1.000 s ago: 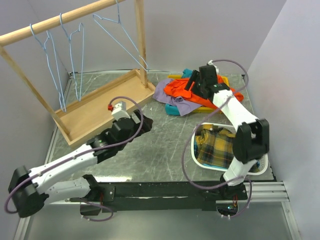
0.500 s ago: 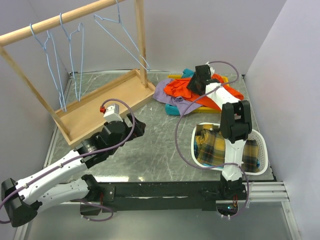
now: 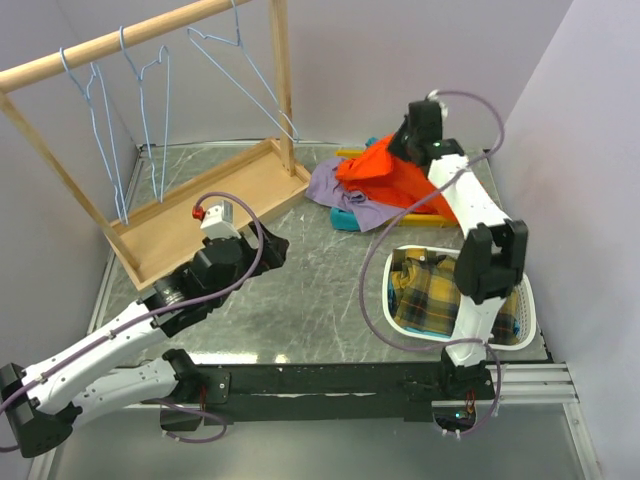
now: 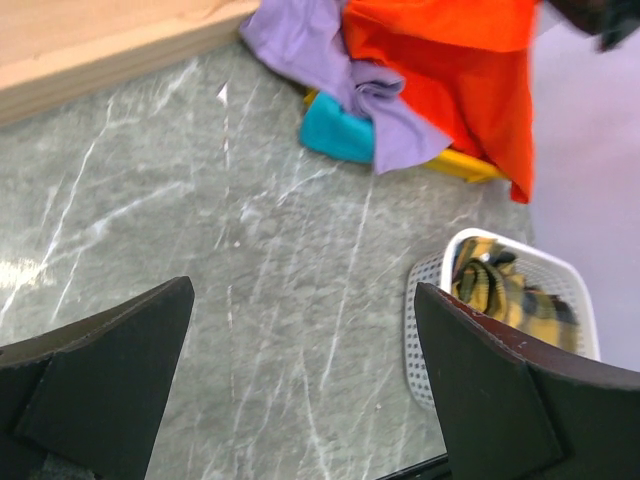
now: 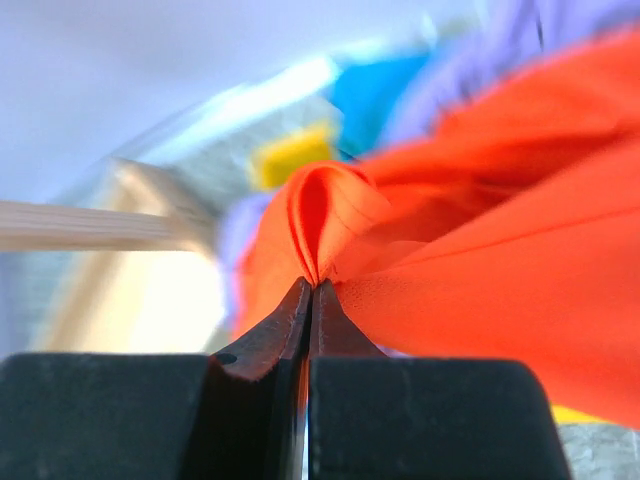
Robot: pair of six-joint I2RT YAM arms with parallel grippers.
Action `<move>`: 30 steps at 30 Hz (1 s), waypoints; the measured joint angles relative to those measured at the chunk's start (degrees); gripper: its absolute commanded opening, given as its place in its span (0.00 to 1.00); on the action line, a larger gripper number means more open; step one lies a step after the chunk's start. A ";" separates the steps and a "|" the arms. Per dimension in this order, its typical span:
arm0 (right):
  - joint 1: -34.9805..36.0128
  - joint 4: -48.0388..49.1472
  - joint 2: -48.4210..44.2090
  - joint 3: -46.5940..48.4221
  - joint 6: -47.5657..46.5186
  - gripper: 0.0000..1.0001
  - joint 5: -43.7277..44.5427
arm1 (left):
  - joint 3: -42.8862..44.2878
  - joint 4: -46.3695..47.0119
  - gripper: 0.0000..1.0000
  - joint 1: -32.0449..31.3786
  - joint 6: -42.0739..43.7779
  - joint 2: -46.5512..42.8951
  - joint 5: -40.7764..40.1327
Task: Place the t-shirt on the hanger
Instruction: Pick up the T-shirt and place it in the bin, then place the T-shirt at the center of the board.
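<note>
"Now, how many hangers does the overhead view show?" the student asks.

"Three thin light-blue wire hangers, all on one round wooden rail (image 3: 110, 45): a left one (image 3: 108, 140), a middle one (image 3: 160, 120) and a right one (image 3: 245, 88). The rail tops a wooden rack whose flat tray (image 3: 200, 215) rests on the grey marbled table (image 3: 320, 290)."

"And the garments?"

"One bright orange short-sleeved t-shirt (image 3: 395, 178) lies at the far right of the table, well apart from the hangers. It sits on a pile with one lavender-purple garment (image 3: 335, 185), in a yellow container with teal corners. One yellow plaid cloth (image 3: 430, 295) fills the single white perforated basket (image 3: 525, 330), which stands nearer the arm bases."

"What do the two grippers hold?"

"The right gripper (image 5: 310, 290) has its jaws pressed together on a fold of the t-shirt, so the cloth rises in a peak from the pile to the jaws. The left gripper (image 4: 302, 290) has its fingers (image 4: 100, 380) spread wide and holds nothing. It hangs above bare table between the tray and the basket."
</note>
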 measured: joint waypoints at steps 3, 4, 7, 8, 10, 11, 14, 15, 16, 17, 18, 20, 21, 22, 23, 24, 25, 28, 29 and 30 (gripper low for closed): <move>-0.11 -2.23 -6.43 3.72 -0.02 0.00 -0.31 | 1.64 0.02 0.98 0.00 1.01 -0.66 0.02; -0.13 -2.84 -8.68 5.20 -0.04 0.00 -0.48 | 2.01 0.04 0.98 0.00 1.20 -0.85 0.02; -0.17 -4.11 -14.58 9.57 -0.02 0.00 -2.10 | 3.26 -0.07 0.98 0.00 2.14 -1.31 0.11; -0.15 -4.61 -15.93 11.10 -0.02 0.00 -2.99 | 3.80 -0.17 0.98 0.00 2.45 -1.42 0.13; -0.13 -5.38 -19.17 14.64 0.00 0.00 -4.85 | 4.85 -0.39 0.98 0.00 2.93 -1.53 0.17; -0.02 -5.73 -20.63 16.33 0.04 0.00 -5.88 | 5.35 -0.42 0.98 0.00 3.39 -1.62 0.20; 0.98 -6.60 -24.22 19.45 0.24 0.00 -8.22 | 7.02 -1.03 0.98 0.00 4.17 -1.73 0.35; 1.77 -6.86 -25.35 19.98 0.28 0.00 -8.79 | 7.52 -1.16 0.98 0.00 4.50 -1.84 0.37; 2.49 -7.04 -26.25 20.20 0.28 0.00 -9.20 | 7.89 -1.20 0.98 0.00 4.74 -1.95 0.37; 3.65 -7.32 -27.26 20.20 0.28 0.00 -9.53 | 8.28 -1.25 0.98 0.00 5.03 -2.14 0.37; 4.90 -7.80 -28.11 20.20 0.26 0.00 -9.94 | 8.59 -1.27 0.98 0.00 5.29 -2.47 0.37; 6.93 -8.46 -29.33 20.20 0.28 0.00 -10.82 | 8.90 -1.31 0.98 0.00 5.55 -3.21 0.35; 8.02 -8.81 -29.86 20.20 0.42 0.00 -11.26 | 8.98 -1.40 0.98 0.00 5.70 -3.56 0.35; 9.18 -9.05 -30.32 20.20 0.48 0.00 -11.65 | 9.07 -1.51 0.98 0.00 5.88 -3.91 0.35; 10.38 -9.27 -30.67 20.22 0.57 0.00 -11.87 | 9.20 -1.68 0.98 0.00 6.01 -4.11 0.35; 11.41 -9.46 -30.95 20.24 0.76 0.00 -12.07 | 9.27 -1.68 0.98 0.00 6.08 -4.26 0.35; 12.37 -9.64 -31.12 20.39 1.01 0.00 -12.35 | 9.29 -1.75 0.99 0.00 6.12 -4.33 0.35; 14.91 -9.68 -31.17 21.73 2.38 0.00 -14.34 | 9.29 -2.19 0.99 0.00 6.43 -4.28 0.37; 15.61 -9.27 -31.36 21.77 3.13 0.00 -15.21 | 9.29 -2.38 0.99 0.00 6.47 -4.22 0.44; 16.20 -9.03 -31.67 21.73 3.72 0.00 -15.91 | 9.29 -2.51 0.99 0.00 6.47 -4.22 0.57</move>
